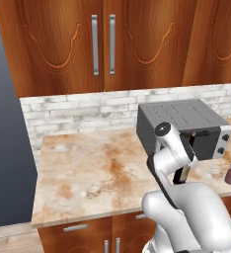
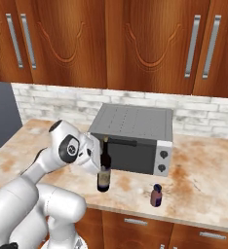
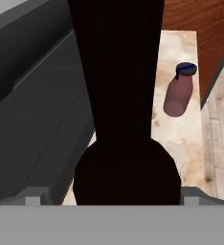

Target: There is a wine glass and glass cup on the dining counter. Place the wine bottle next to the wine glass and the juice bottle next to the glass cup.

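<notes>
My hand (image 2: 102, 158) stands wide open, holding nothing, its fingers either side of the upright tall dark wine bottle's (image 2: 104, 170) neck.

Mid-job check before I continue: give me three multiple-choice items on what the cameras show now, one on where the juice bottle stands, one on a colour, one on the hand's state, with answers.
1. Where does the juice bottle stand?
A. On top of the toaster oven
B. On the counter in front of the toaster oven's knob end
C. On the floor

2. What colour is the toaster oven?
A. Grey
B. Red
C. White

3. How is the hand set at the wine bottle?
A. Shut, away from the bottle
B. Open, fingers either side of the bottle
C. Holding the juice bottle

Answers:
1. B, it stands upright on the marbled counter near the front edge.
2. A, the body and top are grey in both base views.
3. B, the hand view shows a finger tip on each side of the dark bottle, not closed on it.
</notes>
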